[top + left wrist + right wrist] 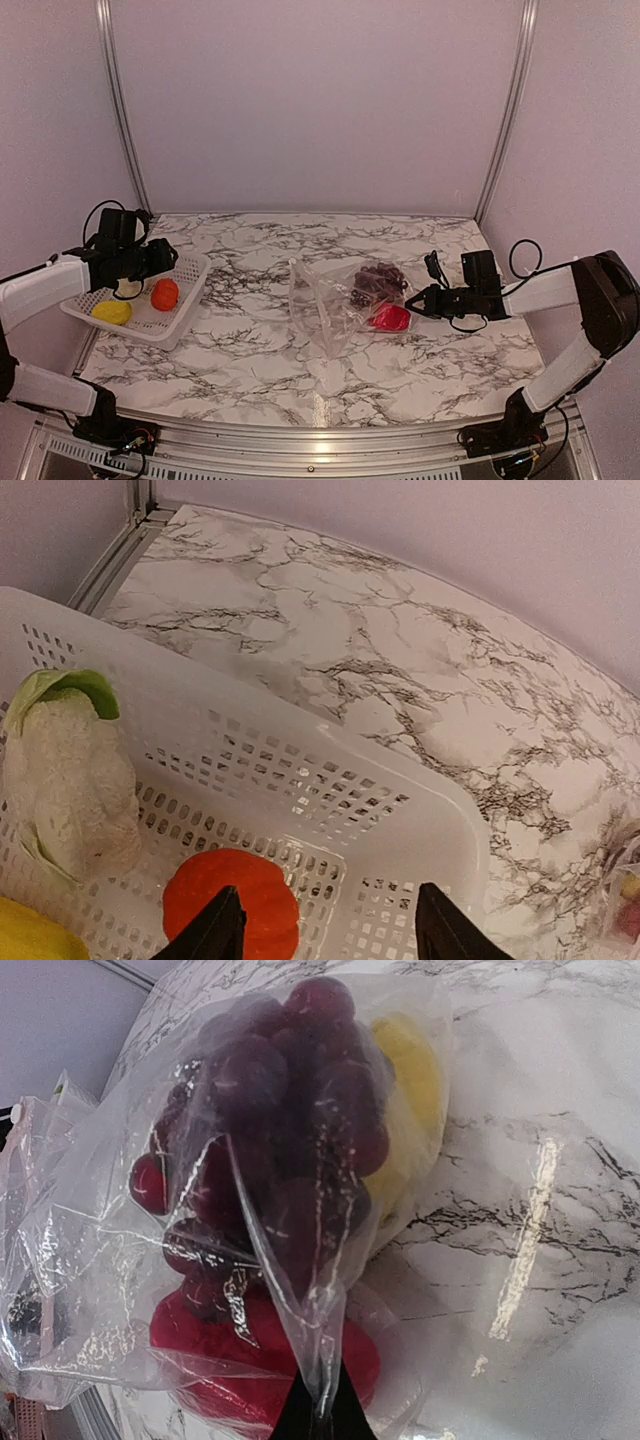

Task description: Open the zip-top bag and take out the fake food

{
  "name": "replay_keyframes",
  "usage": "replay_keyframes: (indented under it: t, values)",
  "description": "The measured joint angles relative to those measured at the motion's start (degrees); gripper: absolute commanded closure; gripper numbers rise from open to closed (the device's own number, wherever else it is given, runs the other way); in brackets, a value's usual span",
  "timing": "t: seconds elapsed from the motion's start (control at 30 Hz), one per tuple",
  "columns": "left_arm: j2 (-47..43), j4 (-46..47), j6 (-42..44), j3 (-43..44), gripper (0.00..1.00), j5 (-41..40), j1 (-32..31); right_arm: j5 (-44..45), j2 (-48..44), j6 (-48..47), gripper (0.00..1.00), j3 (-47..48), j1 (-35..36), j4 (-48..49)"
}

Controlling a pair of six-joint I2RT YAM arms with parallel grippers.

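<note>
The clear zip-top bag [325, 310] lies mid-table, its mouth toward the left. Inside it are a dark purple grape bunch [378, 280], a red piece [390, 318] and a yellow piece [412, 1070]. My right gripper [418, 303] is shut on a fold of the bag [90, 1210] at its right end, pinching the plastic between its tips [320, 1422]. My left gripper [325, 930] hangs open over the white basket with nothing between its fingers. Below it lie an orange piece [235, 900], a white cauliflower [70, 780] and a yellow piece [112, 312].
The white mesh basket [190, 275] sits at the table's left edge, its right rim [400, 770] just ahead of the left fingers. Marble tabletop stretches between basket and bag. Pale walls with metal posts close the back and sides.
</note>
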Motion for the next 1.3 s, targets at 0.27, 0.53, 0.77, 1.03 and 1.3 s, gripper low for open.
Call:
replay_keyframes:
  t: [0.27,0.53,0.77,1.03,1.3]
  values:
    - [-2.29,10.43,0.09,-2.75,0.63,11.61,-10.64,-0.15,0.00,0.00,0.98,0.00,0.00,-0.17]
    - [8.52,23.54,-2.40,-3.58,0.76,21.35,-22.36,-1.53,0.00,-0.15,0.98,0.13,0.00,-0.20]
    - [18.14,30.88,-5.01,-0.09,0.82,25.22,-31.04,-3.08,0.00,-0.15,0.94,0.20,0.00,-0.20]
    - [30.27,38.58,-8.55,6.60,0.81,27.28,-36.68,-5.35,-0.37,-0.81,0.67,0.17,0.04,-0.68]
    - [37.64,42.47,-11.28,9.84,0.76,27.28,-36.98,-4.22,-5.84,-1.18,0.63,-1.62,-0.31,-4.24]
